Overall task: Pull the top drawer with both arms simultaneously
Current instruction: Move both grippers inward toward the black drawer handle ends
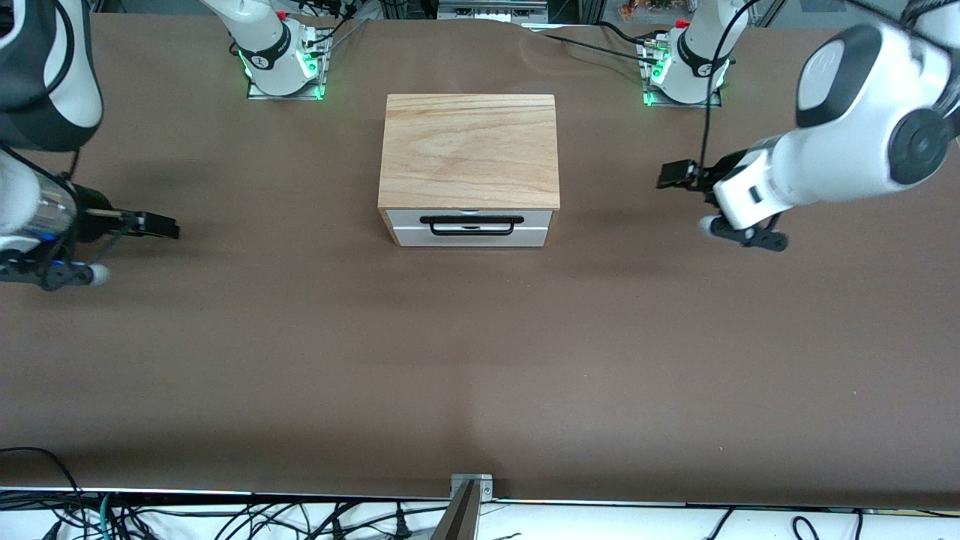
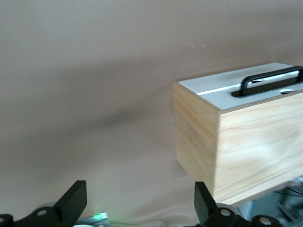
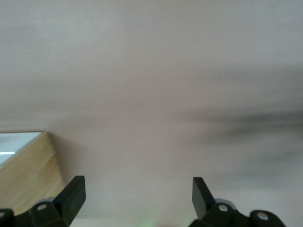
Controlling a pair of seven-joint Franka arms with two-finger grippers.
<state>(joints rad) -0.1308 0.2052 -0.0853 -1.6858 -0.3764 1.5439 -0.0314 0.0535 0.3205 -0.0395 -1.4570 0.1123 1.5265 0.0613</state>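
Now, mid-table: wooden cabinet (image 1: 469, 150) sitting square, top drawer (image 1: 470, 227) shut flush in its white front, black bar handle (image 1: 471, 225) untouched and facing the front camera. Off toward the left arm's end from that cabinet, left gripper (image 1: 670, 175) hovering over bare brown table (image 1: 480, 360), fingers (image 2: 71, 201) spread wide around nothing. Toward the right arm's end, well clear of the cabinet, right gripper (image 1: 159, 224) likewise aloft, fingers (image 3: 71, 194) parted and empty.

A brown table (image 1: 300, 360) fills the scene. Black cables (image 1: 225, 521) lie tangled below its near edge, beside a metal bracket (image 1: 471, 486).
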